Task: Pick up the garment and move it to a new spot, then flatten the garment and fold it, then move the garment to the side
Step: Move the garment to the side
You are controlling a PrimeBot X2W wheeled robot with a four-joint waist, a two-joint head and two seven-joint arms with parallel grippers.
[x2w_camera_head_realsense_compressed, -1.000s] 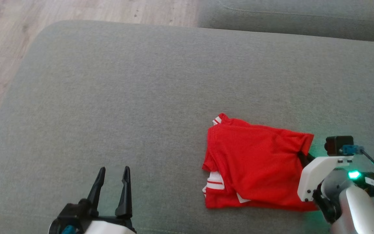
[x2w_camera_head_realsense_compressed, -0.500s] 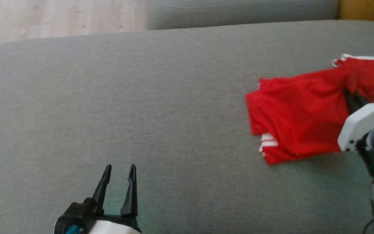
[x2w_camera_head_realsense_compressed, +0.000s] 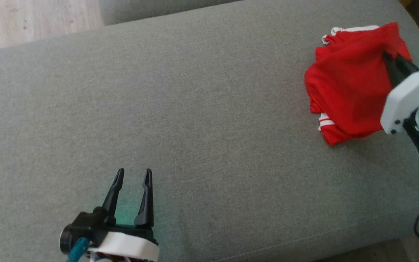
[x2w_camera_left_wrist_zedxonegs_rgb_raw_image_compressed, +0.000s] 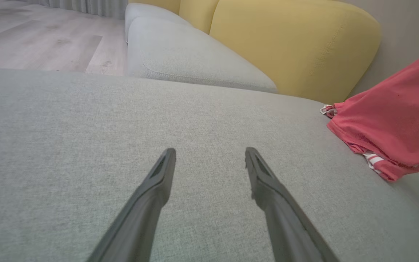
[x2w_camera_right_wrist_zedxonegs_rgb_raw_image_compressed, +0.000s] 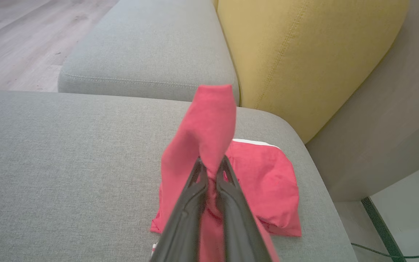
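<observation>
The garment is a red shirt with white striped trim, bunched and partly lifted at the far right end of the grey cushion. My right gripper is shut on a fold of its upper edge. In the right wrist view the fingers pinch red cloth that stands up above the tips. The left wrist view has the garment hanging at the right, its lower hem on the cushion. My left gripper hovers open and empty over the cushion's near left, far from the garment.
More red cloth with a white edge lies flat on the cushion just beyond the pinched fold; I cannot tell if it is a separate piece. A yellow backrest stands behind. Another grey cushion and wooden floor lie farther off.
The head camera has swung right. My right gripper has carried the garment from the cushion's middle right to its far right end and lifted it into a bunch. The left gripper stays open.
</observation>
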